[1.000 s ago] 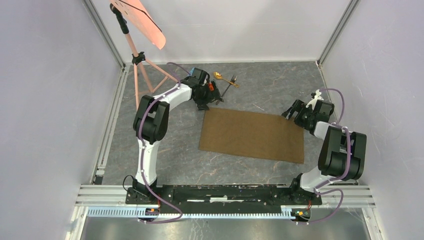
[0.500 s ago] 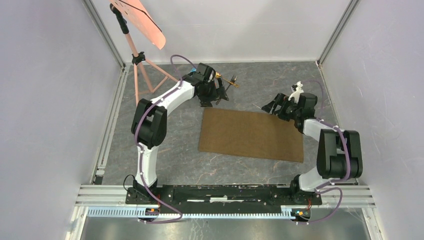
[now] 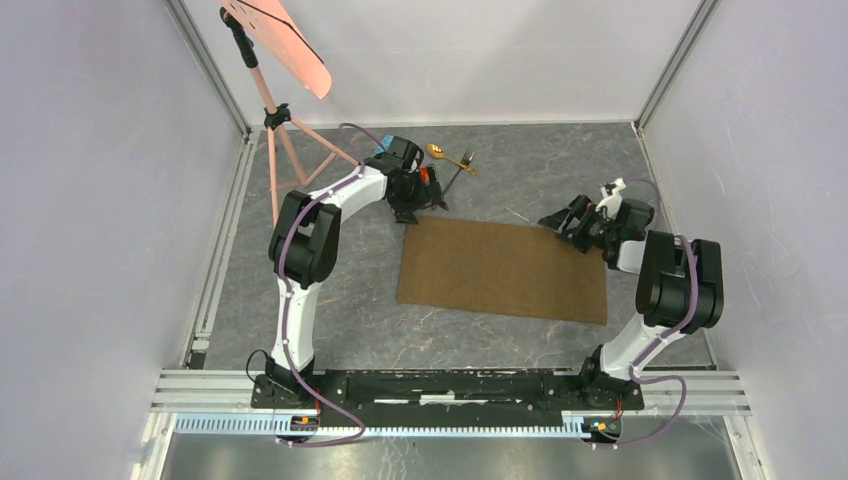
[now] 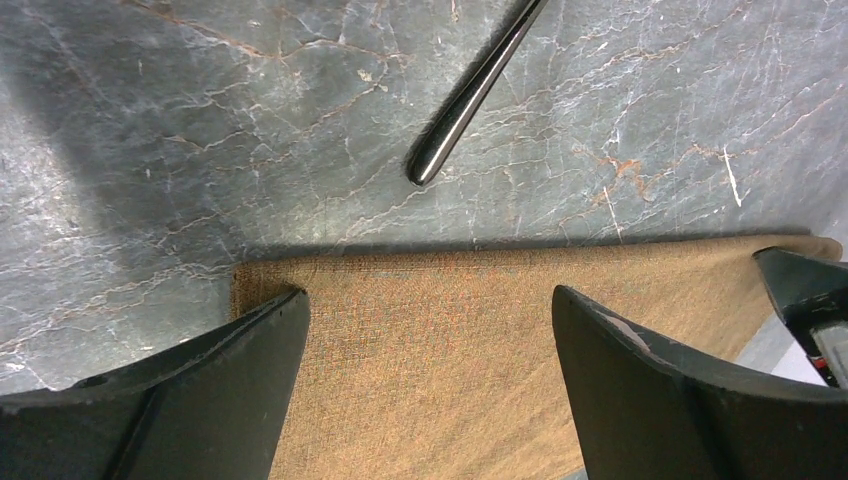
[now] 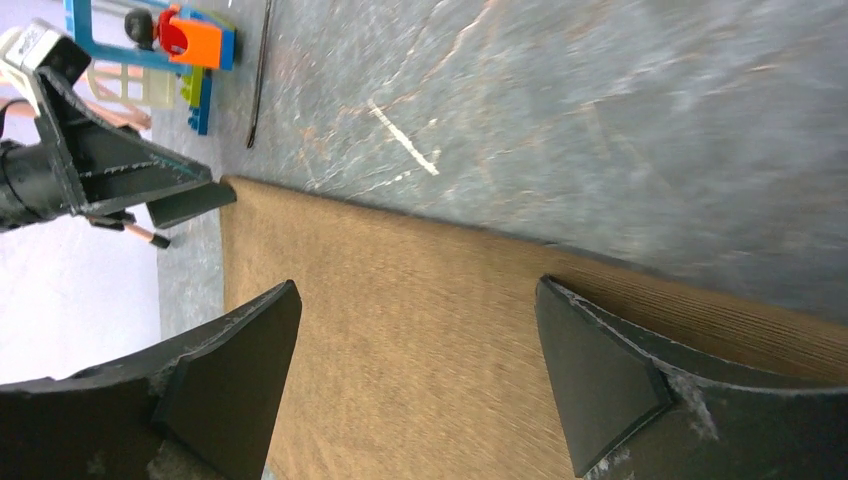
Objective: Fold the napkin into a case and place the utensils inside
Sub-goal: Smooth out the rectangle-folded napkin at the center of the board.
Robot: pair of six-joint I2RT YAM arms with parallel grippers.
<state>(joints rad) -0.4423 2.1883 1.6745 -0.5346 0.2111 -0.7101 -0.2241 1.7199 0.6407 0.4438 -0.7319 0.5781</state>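
The napkin (image 3: 503, 268) is laid flat on the surface (image 3: 330, 300). Its far edge is straddled near each corner by the spread left fingers (image 4: 200, 390) and right fingers (image 5: 220, 370), presumably so that a fold can be started. The spoon (image 3: 437, 152) and fork (image 3: 460, 172) are found beyond it, at 12 o'clock.

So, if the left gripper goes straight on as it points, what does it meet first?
Probably the napkin, close to its corner; the left gripper hangs open over it. The fork lies beyond. Depth unclear.
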